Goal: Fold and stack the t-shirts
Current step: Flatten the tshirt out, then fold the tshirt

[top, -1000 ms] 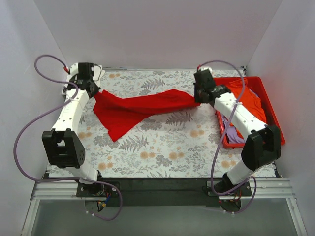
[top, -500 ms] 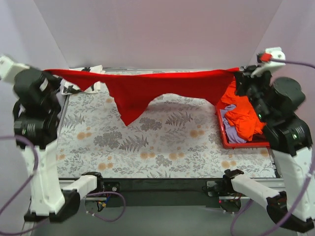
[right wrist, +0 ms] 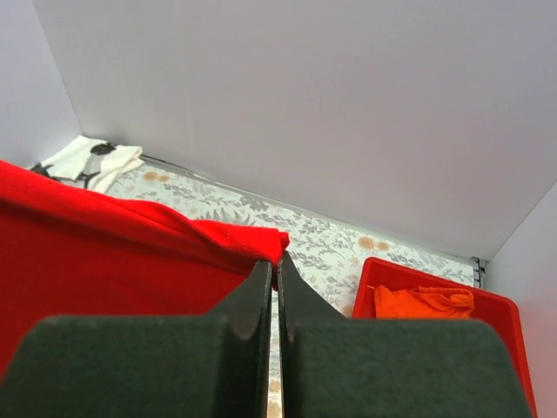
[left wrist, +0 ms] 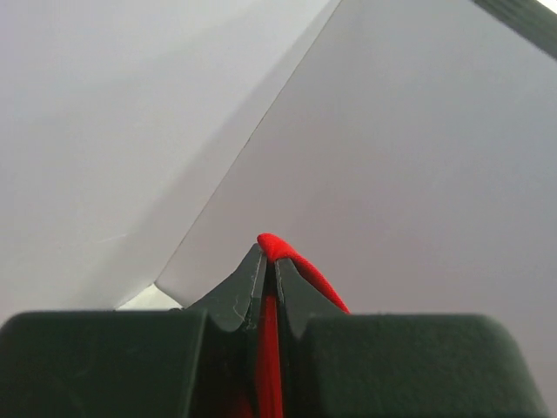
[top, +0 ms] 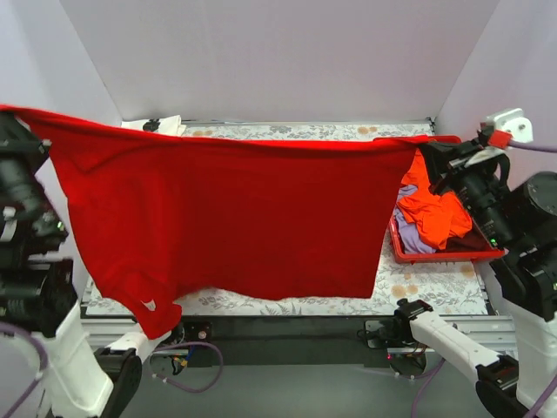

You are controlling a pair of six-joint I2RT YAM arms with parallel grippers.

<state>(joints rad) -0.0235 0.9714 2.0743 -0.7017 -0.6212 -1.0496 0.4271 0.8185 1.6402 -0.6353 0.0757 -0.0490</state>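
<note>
The plain red t-shirt (top: 226, 218) hangs spread in the air like a curtain, held high by both arms and hiding most of the table from above. My left gripper (left wrist: 269, 254) is shut on one top corner of the red t-shirt (left wrist: 271, 248) at the far left. My right gripper (right wrist: 277, 266) is shut on the other top corner of the red t-shirt (right wrist: 130, 252) at the right. An orange t-shirt (top: 432, 209) and a lavender one (top: 412, 239) lie in the red tray (top: 444, 254). A white t-shirt with black print (right wrist: 91, 161) lies at the back left.
The table has a leaf-patterned cloth (top: 435, 283). White walls close in the back and both sides. The red tray (right wrist: 418, 283) stands at the right edge, under my raised right arm.
Both arms have lifted and pulled apart, raising the red t-shirt off the table. It went from a bunched strip to a stretched band to a fully hanging sheet.
</note>
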